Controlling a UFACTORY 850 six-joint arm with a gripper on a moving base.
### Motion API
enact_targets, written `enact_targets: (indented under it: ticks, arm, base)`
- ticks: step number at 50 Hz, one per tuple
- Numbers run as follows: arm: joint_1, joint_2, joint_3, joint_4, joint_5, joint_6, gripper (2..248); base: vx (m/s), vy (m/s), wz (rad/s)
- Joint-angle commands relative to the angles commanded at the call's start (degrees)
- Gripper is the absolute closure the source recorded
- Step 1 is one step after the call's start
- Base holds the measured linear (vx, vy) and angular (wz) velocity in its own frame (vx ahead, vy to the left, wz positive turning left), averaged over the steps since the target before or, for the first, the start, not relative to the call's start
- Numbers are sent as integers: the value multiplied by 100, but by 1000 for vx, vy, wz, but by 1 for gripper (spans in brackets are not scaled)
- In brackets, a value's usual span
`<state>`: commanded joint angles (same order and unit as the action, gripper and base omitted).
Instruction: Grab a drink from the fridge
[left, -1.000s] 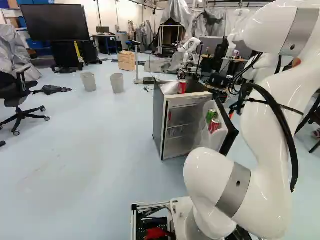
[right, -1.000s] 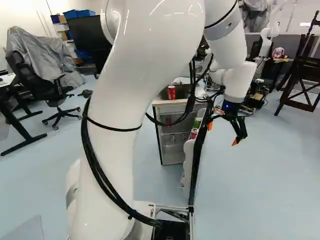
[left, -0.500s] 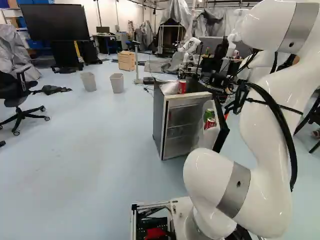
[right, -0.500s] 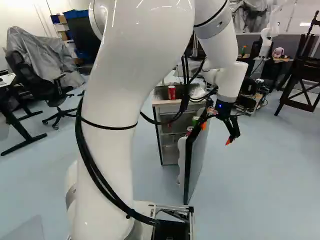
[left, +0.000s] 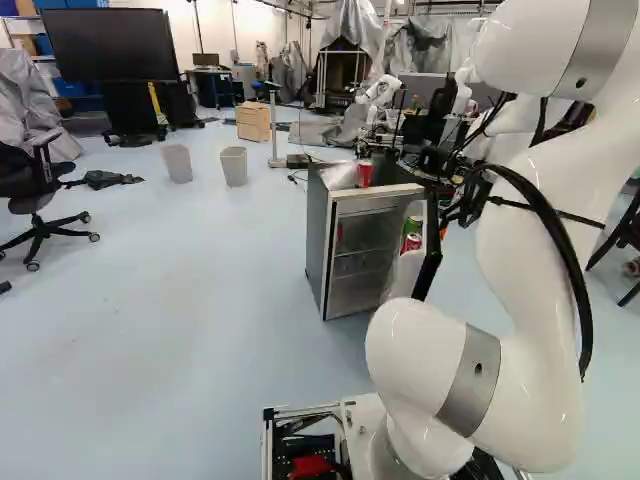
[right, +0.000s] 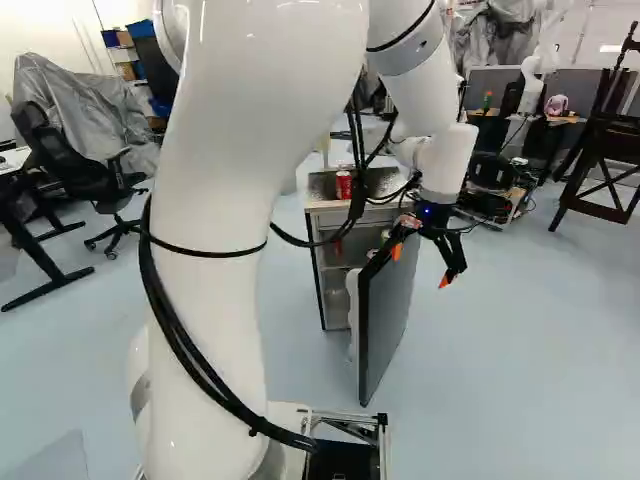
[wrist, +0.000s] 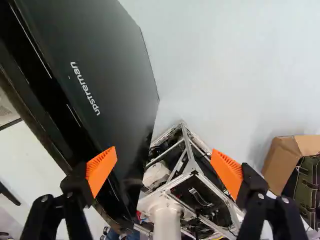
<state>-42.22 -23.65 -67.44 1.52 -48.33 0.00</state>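
Note:
My gripper (right: 420, 268) is at the upper part of the fridge door (right: 388, 315), on its outer side in the right base view. In the wrist view the gripper (wrist: 164, 152) is open, one finger overlapping the dark door (wrist: 107, 65); contact is unclear. The fridge (left: 317, 235) stands with its door partly open. A green can (left: 413, 224) and a red-and-silver can (left: 411, 242) sit in the door's white shelf. On the fridge top stands a red can (left: 365, 174).
In the wrist view the base's metal frame (wrist: 190, 165) lies beyond the fingers, with a cardboard box (wrist: 282, 162) beside it. Another robot (left: 380, 92) stands behind the fridge. Two bins (left: 234, 166) and an office chair (left: 38, 200) are farther left in the left base view.
The fridge door has swung partway toward the fridge body, its cans moving with it. My gripper has moved leftward in the right base view, still open. The base has not moved.

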Motion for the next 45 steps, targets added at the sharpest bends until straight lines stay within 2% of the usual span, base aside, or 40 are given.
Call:
enact_targets:
  ticks: [45]
  arm:
    - [549,379,543,0,181,0,3]
  base:
    - [0,0,0]
